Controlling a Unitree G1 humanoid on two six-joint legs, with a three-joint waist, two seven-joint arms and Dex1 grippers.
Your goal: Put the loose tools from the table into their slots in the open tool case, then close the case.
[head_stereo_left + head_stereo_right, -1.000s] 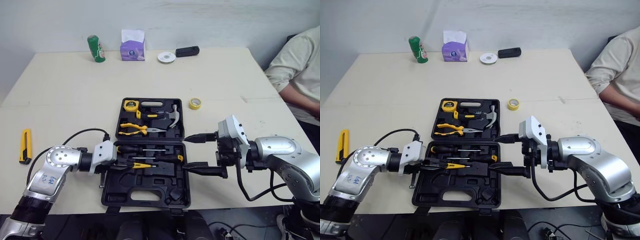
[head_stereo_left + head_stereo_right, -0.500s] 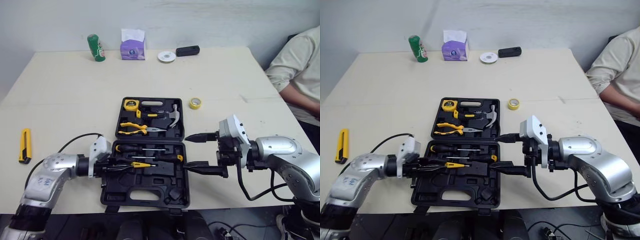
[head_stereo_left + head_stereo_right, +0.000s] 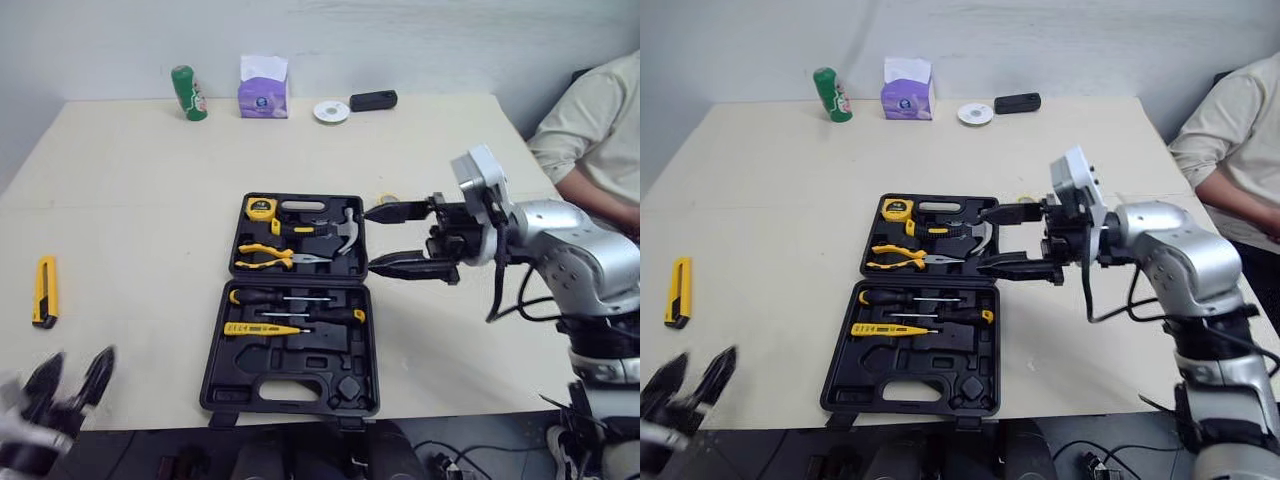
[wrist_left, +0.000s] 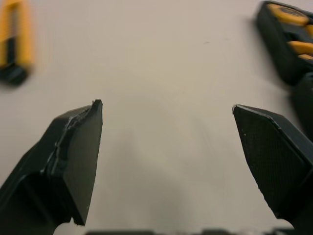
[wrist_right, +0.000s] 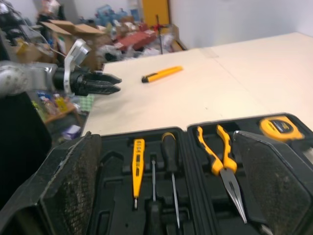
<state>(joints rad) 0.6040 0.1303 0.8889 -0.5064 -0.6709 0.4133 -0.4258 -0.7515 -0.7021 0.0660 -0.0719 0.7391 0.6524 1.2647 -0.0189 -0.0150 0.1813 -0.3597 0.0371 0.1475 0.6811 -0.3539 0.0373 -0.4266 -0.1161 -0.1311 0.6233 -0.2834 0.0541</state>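
The left gripper (image 3: 75, 365), spread, has pulled back from the tool case (image 3: 322, 352) to the table's (image 3: 130, 200) bare near-left corner. The right gripper (image 3: 370, 238), spread too, has moved up.

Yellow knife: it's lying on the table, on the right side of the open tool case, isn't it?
Not quite. The yellow knife does lie on the table, but on the left side of the open tool case, well apart from it. The left eye view shows this.

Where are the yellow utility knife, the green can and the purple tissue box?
Yellow utility knife (image 3: 44, 292): left eye view, middle of its body.
Green can (image 3: 188, 93): left eye view, its side.
Purple tissue box (image 3: 263, 100): left eye view, front face.
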